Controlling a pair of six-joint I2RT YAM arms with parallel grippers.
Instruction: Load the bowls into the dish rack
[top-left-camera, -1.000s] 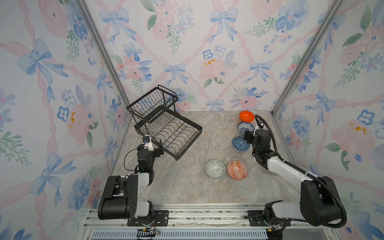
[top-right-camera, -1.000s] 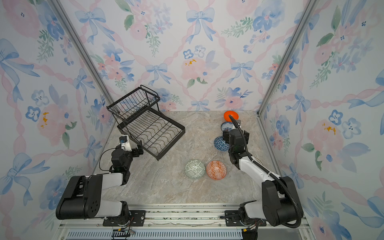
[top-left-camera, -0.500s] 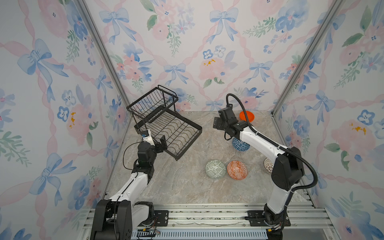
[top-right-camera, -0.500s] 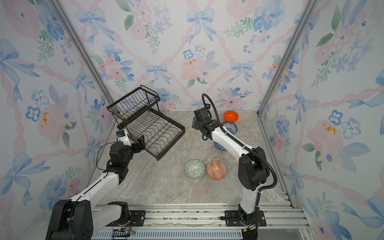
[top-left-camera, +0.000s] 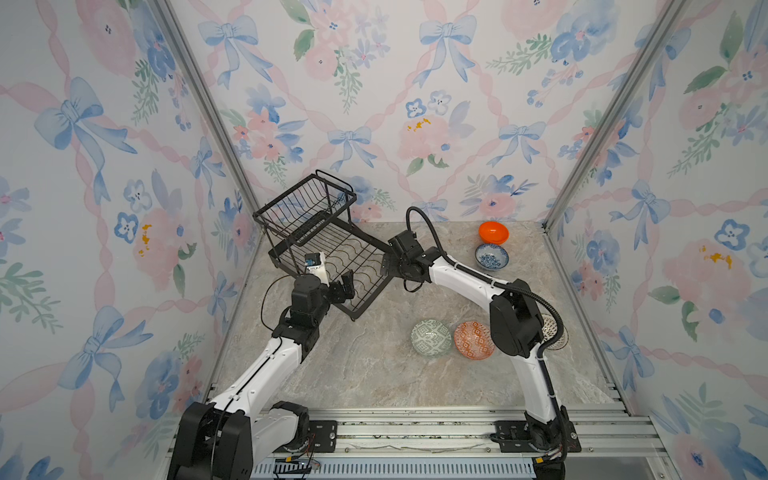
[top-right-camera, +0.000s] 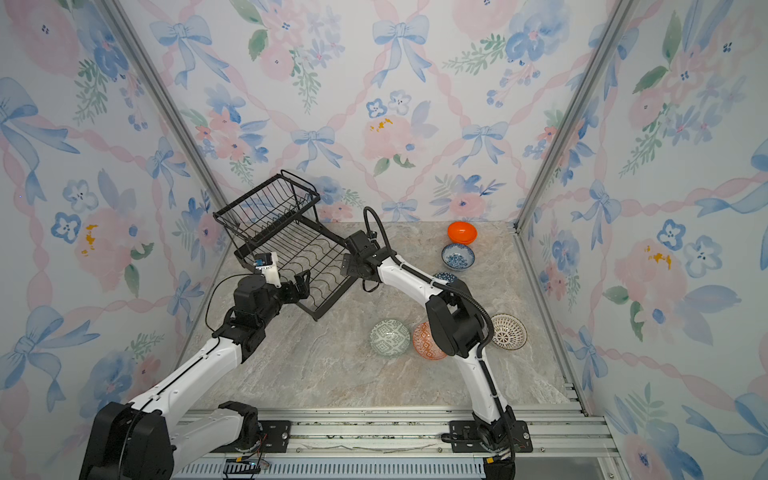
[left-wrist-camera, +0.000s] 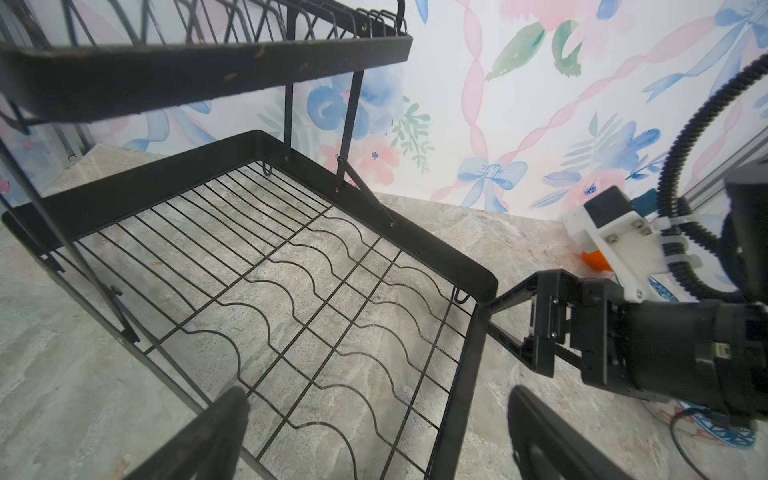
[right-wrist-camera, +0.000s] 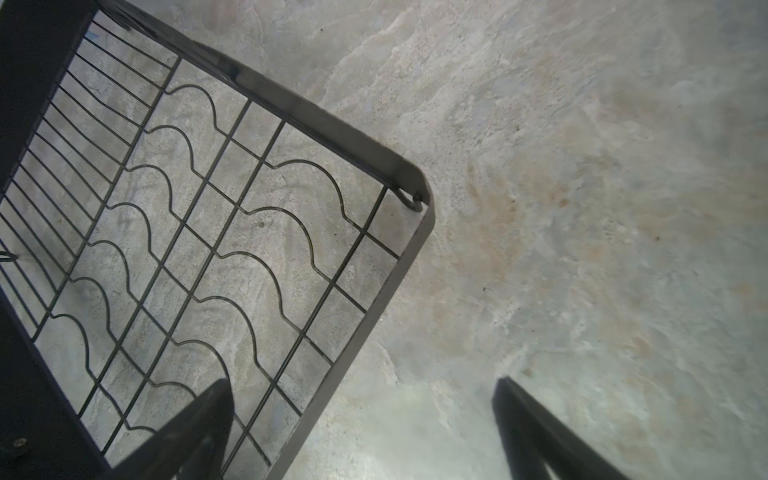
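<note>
Left of centre in both top views, close to the back-left corner: dish rack (top-left-camera: 332, 253), empty, skewed to the table's edges, long axis from upper left down toward lower right of the frame. Short end rim turned toward frame centre, with both grippers at that same rim.

At its lower corner, left gripper (top-left-camera: 349, 286), jaws wide apart, in the left wrist view one finger over the wire floor and one outside over the tabletop (top-left-camera: 374, 374). At its right-hand corner, right gripper (top-left-camera: 387, 266), reached across the middle, jaws likewise wide apart and astride the rim in the right wrist view. Nothing clamped; contact not discernible.

Probably calls for closing both on this rim and dragging or turning the rack toward the bowls. Best pulled evenly, else likely to pivot.

None loaded:
- At upper right, orange bowl (top-left-camera: 493, 232) and blue floral bowl (top-left-camera: 491, 256).
- At lower centre, side by side and touching or nearly so, grey-green bowl (top-left-camera: 431, 337) and orange-white bowl (top-left-camera: 473, 339).
- Just right of the right arm, lattice bowl (top-right-camera: 508, 331).
- Mostly hidden behind that arm, dark-blue bowl (top-right-camera: 444, 276).

Flat marbled surface, bare and roomy between rack and bowls; floral walls close behind the rack.
</note>
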